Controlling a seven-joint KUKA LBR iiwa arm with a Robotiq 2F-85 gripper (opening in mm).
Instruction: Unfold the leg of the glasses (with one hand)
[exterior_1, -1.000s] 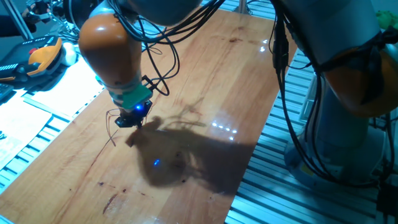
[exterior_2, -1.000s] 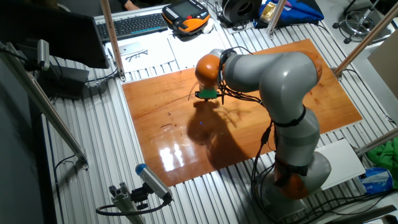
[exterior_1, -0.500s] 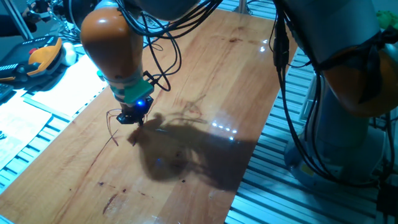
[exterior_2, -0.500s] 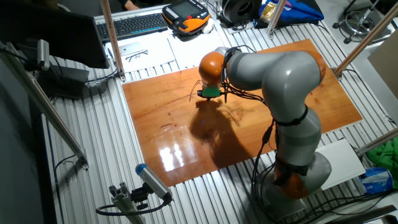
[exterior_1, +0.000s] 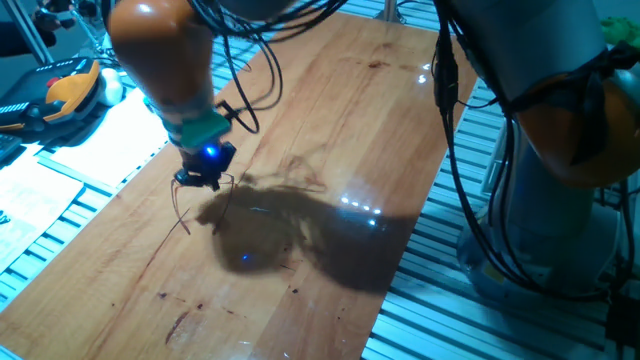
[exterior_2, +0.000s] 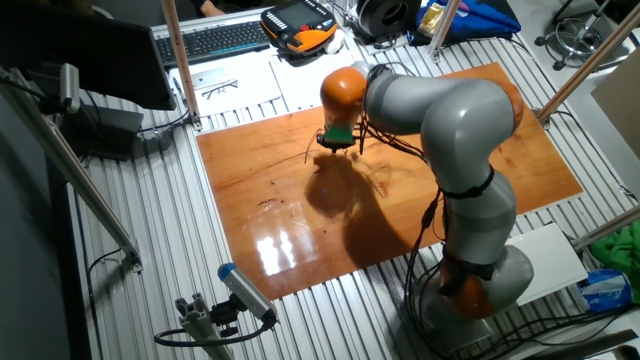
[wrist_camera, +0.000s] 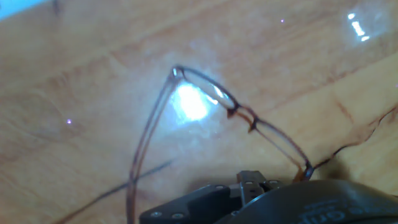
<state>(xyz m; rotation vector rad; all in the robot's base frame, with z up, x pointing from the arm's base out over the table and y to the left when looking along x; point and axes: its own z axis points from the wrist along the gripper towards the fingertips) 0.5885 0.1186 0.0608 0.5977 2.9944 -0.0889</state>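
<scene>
hand (exterior_1: 203, 181): black two-finger unit with blue light, carried low over the bench, pointed down near the far left edge; also seen in the other fixed view (exterior_2: 335, 143). Jaw state cannot be told: fingertips are hidden in the hand view and too small in both fixed views.
arm (exterior_1: 160, 50): thick orange link with teal ring, held steep so the hand meets the frame from above.
glasses (wrist_camera: 239, 112): reddish-brown wire frame lying on the bench directly below the hand; one end of the front is lost behind the hand body, so whether the frame is gripped cannot be told.
free leg (wrist_camera: 146, 143): runs from the far hinge back toward the camera, angled away from the front, judged partly swung out.
wood mark (wrist_camera: 112, 190): thin dark line crossing the free leg low in the hand view.
placement logic: frame is judged to need pinning or holding at one end so the leg can be levered about its hinge with a single hand; whether it is held yet cannot be told.
bench (exterior_1: 330, 110): glossy wood, low friction; frame is judged prone to sliding rather than opening.
risk: thin wire, easily bent if pressed too hard.
</scene>
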